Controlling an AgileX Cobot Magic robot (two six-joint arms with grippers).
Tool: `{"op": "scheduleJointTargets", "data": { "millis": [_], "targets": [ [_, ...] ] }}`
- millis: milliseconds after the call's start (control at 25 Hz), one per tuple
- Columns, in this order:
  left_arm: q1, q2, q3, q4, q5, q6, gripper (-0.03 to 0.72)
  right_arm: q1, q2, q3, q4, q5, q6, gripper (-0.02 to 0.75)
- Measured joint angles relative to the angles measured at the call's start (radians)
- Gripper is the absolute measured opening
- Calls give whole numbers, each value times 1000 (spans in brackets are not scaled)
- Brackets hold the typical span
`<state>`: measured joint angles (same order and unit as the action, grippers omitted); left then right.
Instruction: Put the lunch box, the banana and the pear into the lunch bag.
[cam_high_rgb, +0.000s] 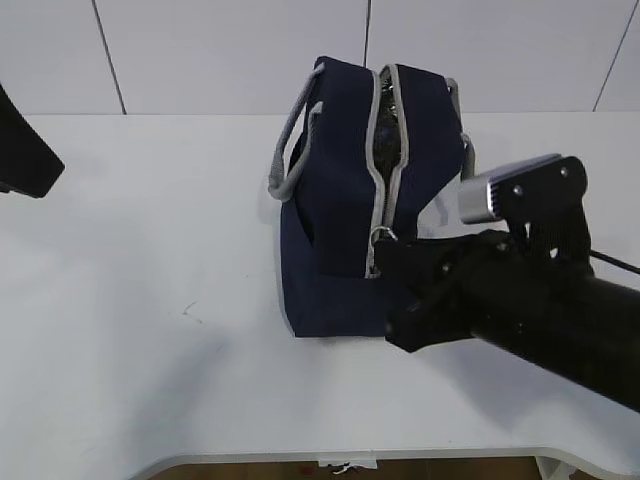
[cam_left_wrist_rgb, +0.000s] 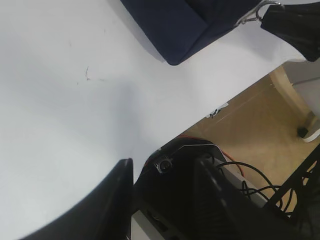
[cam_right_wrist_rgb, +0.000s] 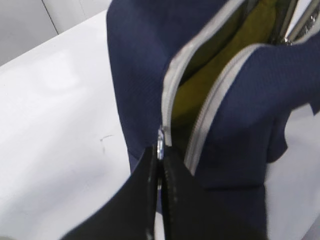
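On the white desk (cam_high_rgb: 150, 330) the lunch bag (cam_high_rgb: 340, 200) stands upright near the centre, its grey zipper (cam_high_rgb: 385, 150) parted along the top. No brand, label or readable writing shows on any item. The desk surface is plain white with one faint scratch mark (cam_high_rgb: 190, 314); white wall panels (cam_high_rgb: 230, 50) stand behind it.

The right pincer (cam_right_wrist_rgb: 160, 165) is closed, its two fingers pressed together on the metal ring pull (cam_right_wrist_rgb: 161, 142) at the near end of the zipper. The left pincer (cam_left_wrist_rgb: 165, 200) hangs over the desk's front edge, well apart from the bag; its fingers stand apart and hold nothing.

The right wrist view alone shows yellow-green contents (cam_right_wrist_rgb: 220, 75) inside the opening; which object this is cannot be told. The left wrist view shows the tan floor (cam_left_wrist_rgb: 255, 125) and black cables (cam_left_wrist_rgb: 240, 172) below the desk.
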<state>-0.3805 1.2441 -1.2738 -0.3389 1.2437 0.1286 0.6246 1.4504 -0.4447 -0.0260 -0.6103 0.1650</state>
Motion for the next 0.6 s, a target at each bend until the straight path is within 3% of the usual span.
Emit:
{"op": "scheduleJointTargets", "data": {
  "millis": [600],
  "targets": [
    [0, 19, 0, 11, 0, 33, 307, 0, -54, -272, -22, 358, 0, 1]
  ]
}}
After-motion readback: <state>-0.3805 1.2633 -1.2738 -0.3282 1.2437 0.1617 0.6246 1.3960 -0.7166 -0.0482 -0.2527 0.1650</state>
